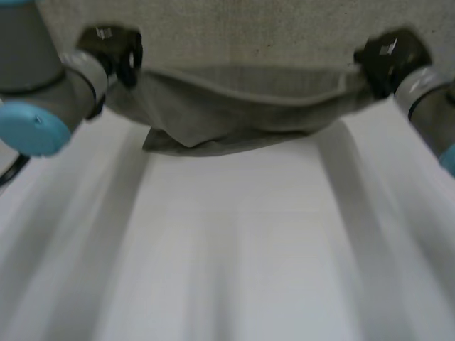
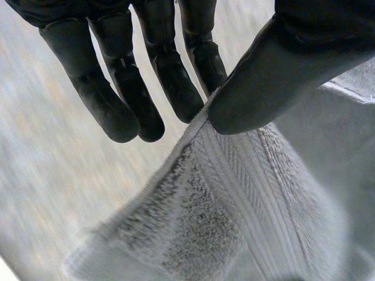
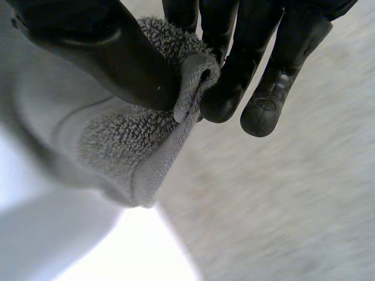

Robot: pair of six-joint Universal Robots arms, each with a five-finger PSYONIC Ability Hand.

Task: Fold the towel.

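Observation:
A grey towel (image 1: 242, 106) hangs lifted over the far part of the white table (image 1: 234, 241), sagging between both hands. My left hand (image 1: 117, 53) holds its left end: in the left wrist view the thumb (image 2: 275, 82) pinches the towel's edge (image 2: 234, 199) against the fingers (image 2: 176, 82). My right hand (image 1: 387, 57) holds the right end: in the right wrist view the thumb (image 3: 117, 58) and fingers (image 3: 234, 76) squeeze a folded towel corner (image 3: 176, 88). A lower flap of towel (image 1: 206, 142) touches the table.
Beyond the towel stands a speckled grey wall (image 1: 234, 28). The table's near part is bare white. Both grey arms, the left (image 1: 43, 85) and the right (image 1: 434, 114), come in from the sides.

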